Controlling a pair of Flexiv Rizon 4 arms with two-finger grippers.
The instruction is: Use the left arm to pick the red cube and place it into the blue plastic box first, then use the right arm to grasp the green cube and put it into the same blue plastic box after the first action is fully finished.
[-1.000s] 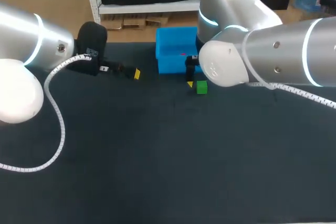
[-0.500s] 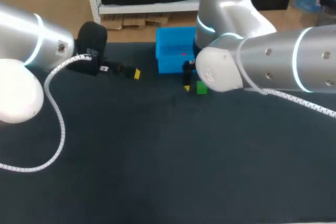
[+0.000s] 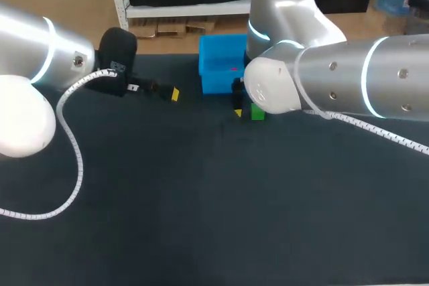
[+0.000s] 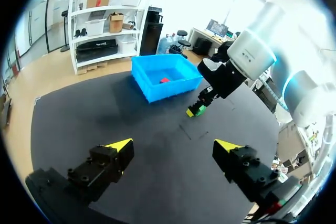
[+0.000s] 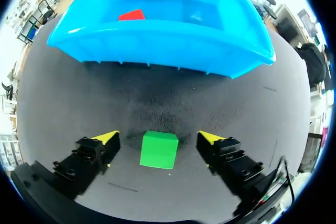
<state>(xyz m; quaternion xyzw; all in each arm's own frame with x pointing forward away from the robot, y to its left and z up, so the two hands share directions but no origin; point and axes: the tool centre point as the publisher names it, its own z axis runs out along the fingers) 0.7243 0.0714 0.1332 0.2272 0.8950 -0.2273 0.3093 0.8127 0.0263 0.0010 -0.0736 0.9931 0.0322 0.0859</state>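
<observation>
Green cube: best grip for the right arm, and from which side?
I'd take the green cube by its opposite side faces, coming from above. It sits flat on the table, squared inside the open right gripper with a gap each side, apart from the blue plastic box.

Table (image 3: 201, 219): dark, near-black matte top, spanning most of the head view.
Surface marks (image 4: 184, 128): a few short, faint lines on the table's top.

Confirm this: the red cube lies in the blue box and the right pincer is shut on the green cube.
No. The right pincer is open: the green cube sits untouched between its fingers, as the right wrist view shows. The red cube is in the blue box.
</observation>
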